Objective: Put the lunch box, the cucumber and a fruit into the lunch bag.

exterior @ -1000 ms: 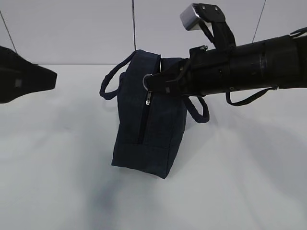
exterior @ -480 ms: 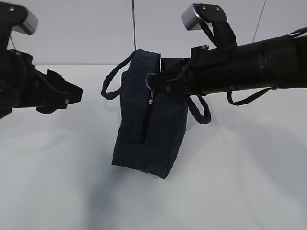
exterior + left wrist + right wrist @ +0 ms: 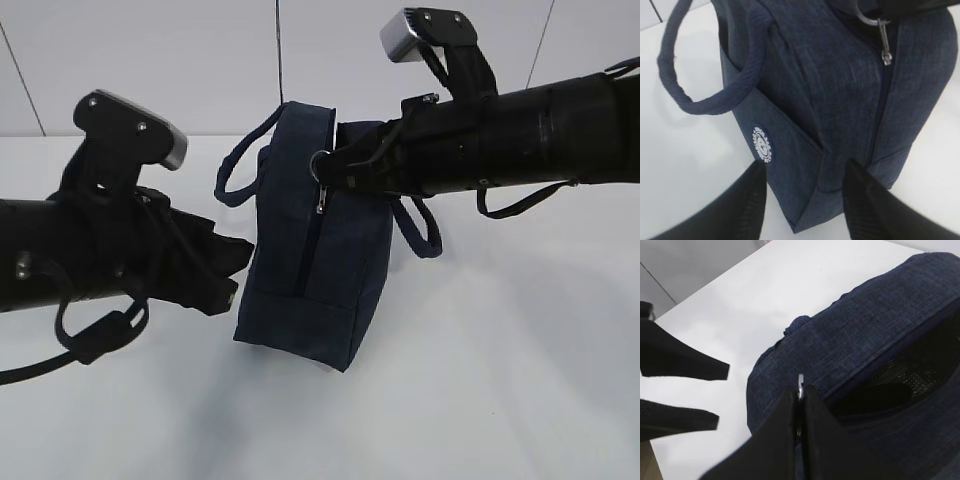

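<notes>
Standing on the white table [image 3: 500,380], the lunch bag [image 3: 310,280] is between two grippers.
The right gripper [image 3: 801,405] has its jaws pressed together on the silver ring pull [image 3: 318,165] at the top of the zipper [image 3: 308,250]; the bag mouth seems partly open there. The left gripper [image 3: 802,200] is spread open, just beside the bag's lower corner.

— What sort of place is this?
— A bare test setup: a plain white table [image 3: 520,380], white wall panels [image 3: 150,60] with thin dark seams across the frame's top.
</notes>
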Controlling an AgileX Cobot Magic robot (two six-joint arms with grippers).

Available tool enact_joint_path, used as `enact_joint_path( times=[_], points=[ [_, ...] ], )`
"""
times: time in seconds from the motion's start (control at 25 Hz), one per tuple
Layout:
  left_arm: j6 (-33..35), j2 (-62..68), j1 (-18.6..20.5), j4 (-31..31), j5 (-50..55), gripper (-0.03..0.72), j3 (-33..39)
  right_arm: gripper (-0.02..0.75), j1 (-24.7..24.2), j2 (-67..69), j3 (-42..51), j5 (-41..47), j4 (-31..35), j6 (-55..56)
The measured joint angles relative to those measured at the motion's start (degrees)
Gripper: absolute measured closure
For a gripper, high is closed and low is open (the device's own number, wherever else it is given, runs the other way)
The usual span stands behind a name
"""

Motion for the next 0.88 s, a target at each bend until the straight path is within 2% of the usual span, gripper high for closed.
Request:
enact_joint_path(
  times=[0.4, 0.64, 0.88],
  points=[
    [0.0, 3.5, -2.6, -0.1, -7.1, 0.326, 0.0, 0.731, 0.0, 0.0, 0.0, 0.0, 0.1, 0.0],
    [0.0, 4.7, -2.8, -0.2, -10.6, 0.327, 0.0, 0.731, 0.0, 0.0, 0.0, -0.2, 0.1, 0.1],
    [0.0, 7.3, -2.8, -0.2, -11.7, 0.4, -0.9, 0.731, 0.0, 0.0, 0.0, -0.2, 0.2, 0.5]
  ],
)
